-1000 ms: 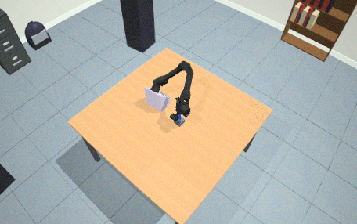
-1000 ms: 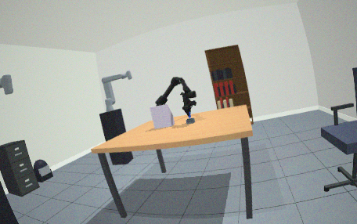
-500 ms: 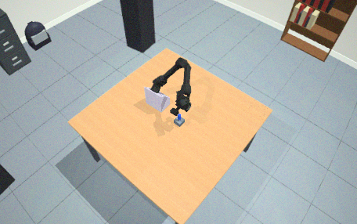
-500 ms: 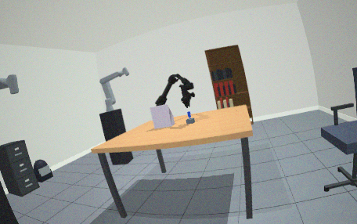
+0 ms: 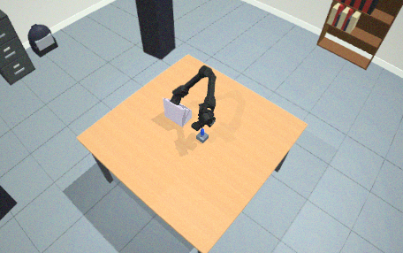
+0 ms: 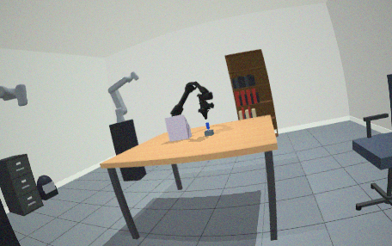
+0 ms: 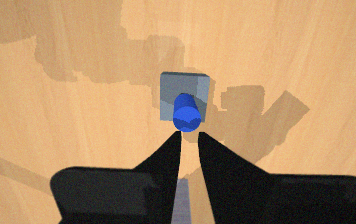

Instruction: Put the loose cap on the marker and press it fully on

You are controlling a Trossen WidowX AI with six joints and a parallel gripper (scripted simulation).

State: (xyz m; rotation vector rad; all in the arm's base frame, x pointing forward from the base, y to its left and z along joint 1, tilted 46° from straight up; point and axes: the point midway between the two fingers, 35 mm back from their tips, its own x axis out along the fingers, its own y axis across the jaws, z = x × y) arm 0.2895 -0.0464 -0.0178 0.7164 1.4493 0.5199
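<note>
Two black fingers of the end effector [image 7: 189,138] reach up from the bottom of the wrist frame and stand nearly together, with only a thin strip of desk [image 7: 75,125] showing between them. Nothing sits in that gap; the end effector is closed down narrow and holds nothing. Just above the fingertips, at frame centre, the blue cap [image 7: 186,113] shows its round top end-on, seated over the marker in the grey holder block [image 7: 172,92]. The tips look close beside the cap's lower edge, but whether they touch it cannot be told from this angle.

In the exterior view the end effector [image 6: 205,116] hangs above the cap [image 6: 207,126], with a sliver of space between them, right of a pale lavender box [image 6: 177,128] at mid-frame. In the top view the holder block [image 5: 202,139] lies near the middle of the desk [image 5: 133,155], directly below the end effector [image 5: 201,126].
</note>
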